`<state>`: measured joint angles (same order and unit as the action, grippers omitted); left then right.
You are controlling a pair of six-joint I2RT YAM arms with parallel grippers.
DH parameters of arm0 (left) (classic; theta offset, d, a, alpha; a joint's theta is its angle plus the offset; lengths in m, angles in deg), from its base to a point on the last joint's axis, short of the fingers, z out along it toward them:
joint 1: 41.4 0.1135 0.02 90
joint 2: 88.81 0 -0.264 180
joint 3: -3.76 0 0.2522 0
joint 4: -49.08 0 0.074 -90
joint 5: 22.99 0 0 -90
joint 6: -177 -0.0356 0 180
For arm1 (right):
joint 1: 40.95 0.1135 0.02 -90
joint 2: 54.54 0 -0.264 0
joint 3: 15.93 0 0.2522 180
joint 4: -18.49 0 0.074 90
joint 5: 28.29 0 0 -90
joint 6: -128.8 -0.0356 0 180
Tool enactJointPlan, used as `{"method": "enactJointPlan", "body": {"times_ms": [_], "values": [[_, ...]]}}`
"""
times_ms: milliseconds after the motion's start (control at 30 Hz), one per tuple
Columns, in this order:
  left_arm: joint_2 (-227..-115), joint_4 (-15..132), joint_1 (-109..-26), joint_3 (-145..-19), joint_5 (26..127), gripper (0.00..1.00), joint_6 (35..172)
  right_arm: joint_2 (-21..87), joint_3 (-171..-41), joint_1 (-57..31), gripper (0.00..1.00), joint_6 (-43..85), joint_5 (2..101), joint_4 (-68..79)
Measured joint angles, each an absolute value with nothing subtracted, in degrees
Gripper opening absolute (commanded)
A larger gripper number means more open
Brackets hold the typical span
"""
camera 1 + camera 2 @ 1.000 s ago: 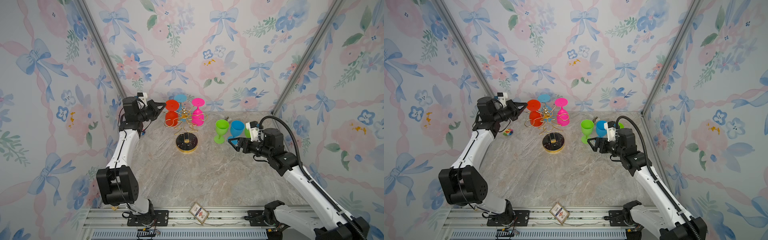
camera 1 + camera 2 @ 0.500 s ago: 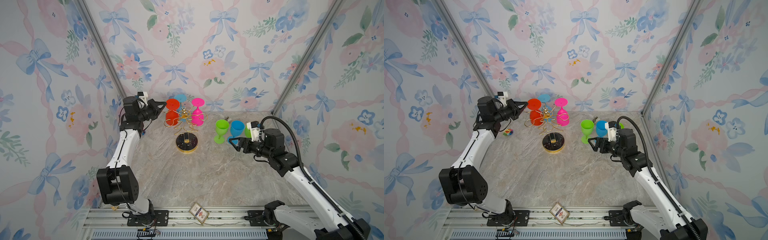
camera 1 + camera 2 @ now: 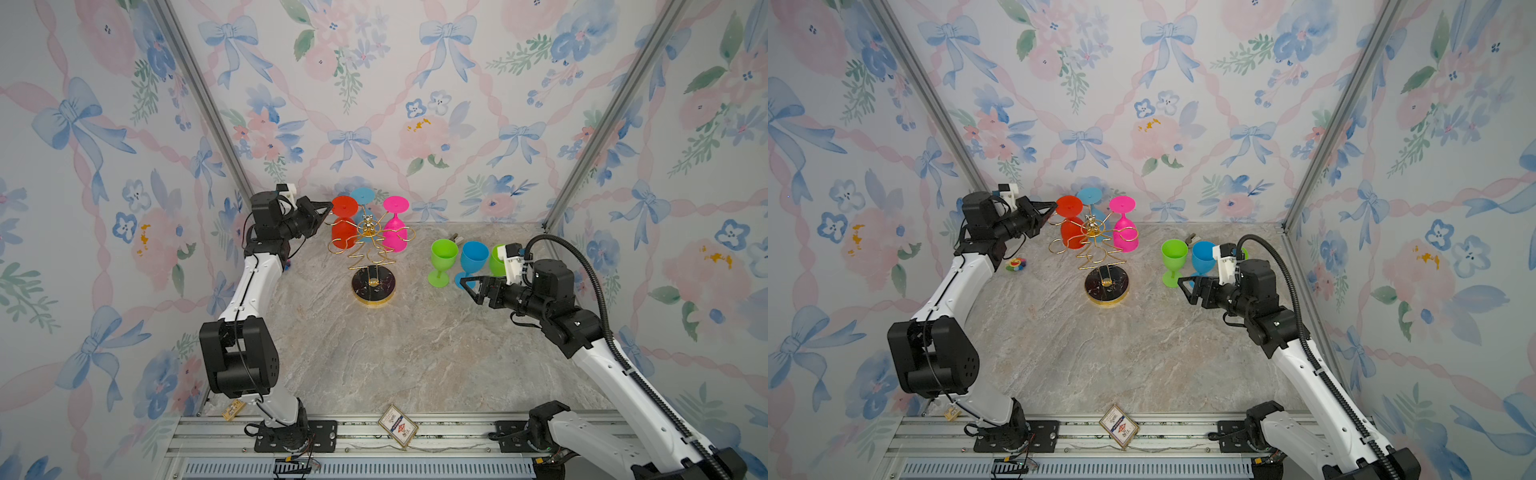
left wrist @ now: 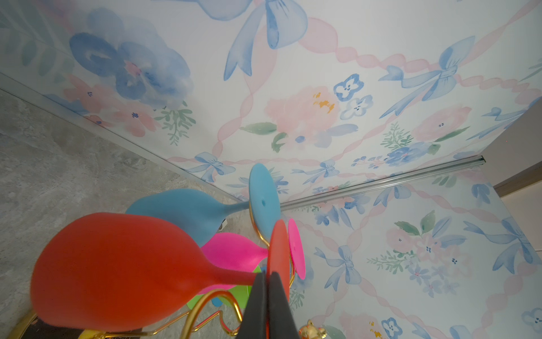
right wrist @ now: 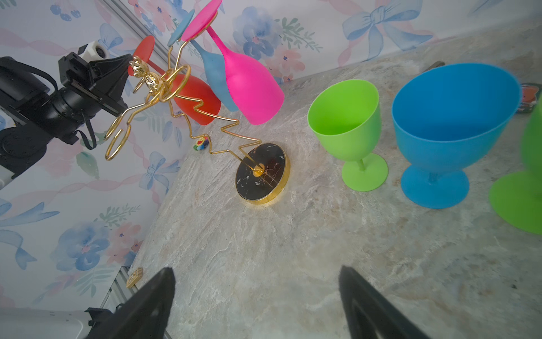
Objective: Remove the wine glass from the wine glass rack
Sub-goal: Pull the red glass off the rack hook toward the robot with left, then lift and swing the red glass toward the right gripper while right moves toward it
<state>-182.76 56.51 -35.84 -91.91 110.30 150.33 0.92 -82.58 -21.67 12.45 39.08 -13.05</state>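
The wine glass rack [image 3: 371,253], gold wire on a round black base, stands at the back of the table; it also shows in the right wrist view [image 5: 176,97]. Three glasses hang on it upside down: red [image 3: 343,232], blue [image 3: 360,195] and pink [image 3: 395,235]. My left gripper [image 3: 328,206] [image 4: 268,276] is shut on the rim of the red wine glass's [image 4: 117,270] foot disc. To the right, high over the table, my right gripper [image 3: 467,283] [image 5: 255,269] is open with only bare table between its fingers.
A green cup [image 3: 443,257], a blue cup [image 3: 473,258] and a second green cup [image 3: 496,259] stand upright right of the rack, just behind my right gripper. A small colourful toy [image 3: 1016,262] lies below the left arm. A card [image 3: 397,428] lies on the front rail.
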Motion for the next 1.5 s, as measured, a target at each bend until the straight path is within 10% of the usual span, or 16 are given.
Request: {"method": "enactJointPlan", "body": {"times_ms": [1500], "values": [[-171.48, 57.14, -24.97, -99.02, 106.63, 0.00, 145.98, 0.55, -82.36, -21.53, 0.90, 12.40, 39.43, -14.45]]}}
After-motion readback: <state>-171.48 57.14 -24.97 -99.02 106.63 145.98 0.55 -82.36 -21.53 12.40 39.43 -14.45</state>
